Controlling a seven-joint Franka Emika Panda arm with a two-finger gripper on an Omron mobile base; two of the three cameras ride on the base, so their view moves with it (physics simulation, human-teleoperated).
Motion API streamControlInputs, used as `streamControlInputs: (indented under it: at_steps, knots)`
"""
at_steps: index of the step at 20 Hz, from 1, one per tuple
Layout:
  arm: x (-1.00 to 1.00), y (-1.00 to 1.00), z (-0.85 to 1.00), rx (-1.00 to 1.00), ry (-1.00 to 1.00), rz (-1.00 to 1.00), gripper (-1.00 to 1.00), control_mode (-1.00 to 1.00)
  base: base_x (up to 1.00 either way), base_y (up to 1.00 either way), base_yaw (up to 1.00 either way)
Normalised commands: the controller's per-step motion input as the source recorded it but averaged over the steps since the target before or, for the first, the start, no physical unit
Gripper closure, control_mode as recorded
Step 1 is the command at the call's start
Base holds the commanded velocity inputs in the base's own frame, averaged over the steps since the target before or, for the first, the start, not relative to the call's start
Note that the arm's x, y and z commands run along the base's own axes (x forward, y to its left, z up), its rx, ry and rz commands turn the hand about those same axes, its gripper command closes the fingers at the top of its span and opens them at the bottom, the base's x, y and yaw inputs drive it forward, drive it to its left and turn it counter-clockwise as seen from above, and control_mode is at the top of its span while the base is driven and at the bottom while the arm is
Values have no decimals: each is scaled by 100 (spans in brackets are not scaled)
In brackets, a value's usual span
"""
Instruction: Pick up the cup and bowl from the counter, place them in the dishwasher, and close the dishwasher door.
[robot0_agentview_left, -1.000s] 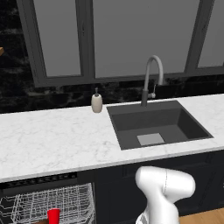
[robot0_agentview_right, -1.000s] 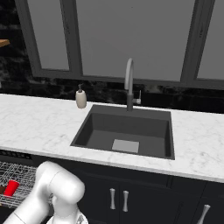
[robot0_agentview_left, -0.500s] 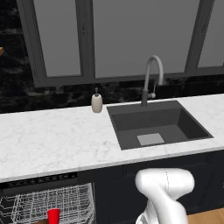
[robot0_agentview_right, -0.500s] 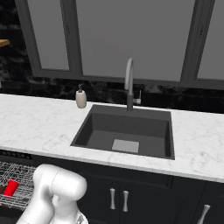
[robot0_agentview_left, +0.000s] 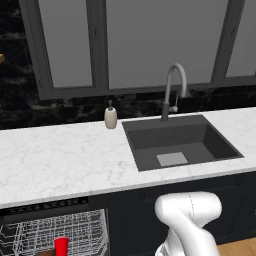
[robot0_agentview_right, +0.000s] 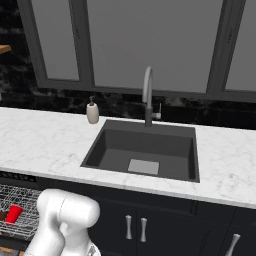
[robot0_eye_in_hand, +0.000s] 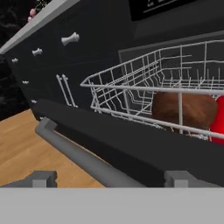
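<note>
Gripper (robot0_eye_in_hand: 109, 178) stood spread wide just outside the dishwasher door (robot0_eye_in_hand: 131, 148), with the bowl (robot0_eye_in_hand: 183, 109) and, apparently, the cup (robot0_eye_in_hand: 218, 120) lying beyond it in the wire rack (robot0_eye_in_hand: 144, 87).

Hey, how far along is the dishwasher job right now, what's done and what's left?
Both dishes look loaded: the cup and the bowl sit side by side in the white wire rack of the dishwasher. In hand: the gripper has its jaws open, holding nothing, hovering by the handle of the dishwasher door. Left: the door hangs open and needs closing.
</note>
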Motion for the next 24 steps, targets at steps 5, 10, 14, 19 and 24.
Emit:
streamControlInputs:
  at_steps: [5,10,14,19,24]
  knots:
    - [62,-52,-38,0,-1,-11,-100,-100,0,0,0]
    - [69,-51,-70,-1,0,-22,-100,-100,0,0,0]
    - [89,-24,-76,-10,3,-31,-100,-100,0,0,0]
    - [100,-18,-91,-17,12,-45,-100,-100,0,0,0]
    - [100,-13,-100,-21,15,-50,-100,-100,0,0,0]
